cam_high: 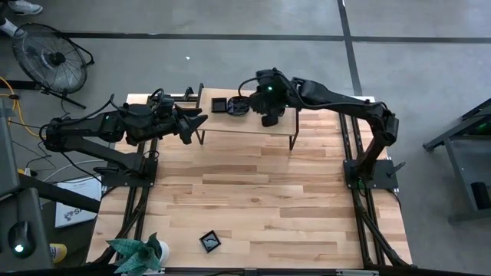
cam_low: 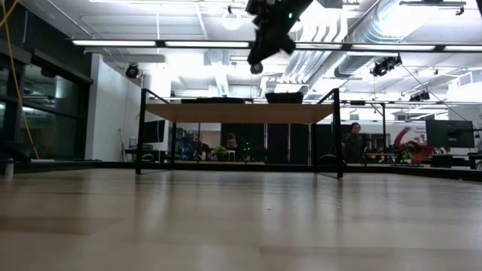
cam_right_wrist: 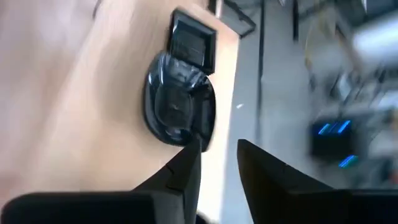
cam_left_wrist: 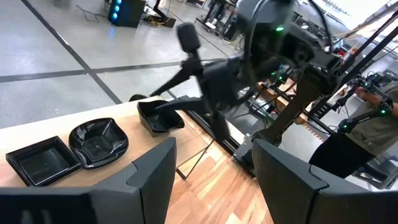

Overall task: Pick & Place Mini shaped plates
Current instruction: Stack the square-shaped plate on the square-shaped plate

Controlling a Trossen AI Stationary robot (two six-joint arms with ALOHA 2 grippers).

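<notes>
- Overhead, a raised wooden shelf (cam_high: 253,123) is seen at the far end of the table (cam_high: 253,199), with two black mini plates side by side on its left part: a square plate (cam_high: 219,104) and a roundish plate (cam_high: 238,106).
- From the left wrist view, three dishes are made out on that shelf: the square plate (cam_left_wrist: 40,161), the roundish plate (cam_left_wrist: 98,142) beside it, and a third dark plate (cam_left_wrist: 159,117) nearer the shelf edge, under the right arm.
- Another square plate (cam_high: 210,242) is seen lying alone near the table's front edge, close to a green plant (cam_high: 138,254); this is shown only from above.
- The right gripper (cam_right_wrist: 217,163) is held above the shelf beside the plates, its fingers slightly parted with nothing between them.
- The left gripper (cam_left_wrist: 214,180) is held off the shelf's left end, fingers half open and empty.
- At table height, the shelf's underside and legs are shown, with people in the room behind.
</notes>
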